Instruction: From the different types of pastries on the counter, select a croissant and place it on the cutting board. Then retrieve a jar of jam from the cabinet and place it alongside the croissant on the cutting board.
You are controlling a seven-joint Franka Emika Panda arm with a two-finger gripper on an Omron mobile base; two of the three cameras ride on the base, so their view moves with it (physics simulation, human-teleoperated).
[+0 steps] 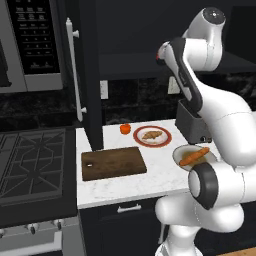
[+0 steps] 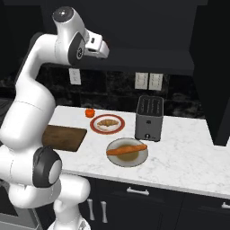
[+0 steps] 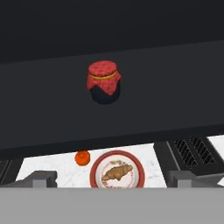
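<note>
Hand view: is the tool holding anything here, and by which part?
Nothing is held. The tool is open with an empty gap, and the jam jar sits apart on the cabinet shelf ahead.

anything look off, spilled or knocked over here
Nothing is spilled or tipped. The croissant lies flat on its red-rimmed plate, the orange stick pastry across its own plate, the jar of jam upright on the cabinet shelf. The cutting board is bare; the cabinet door stands open.
</note>
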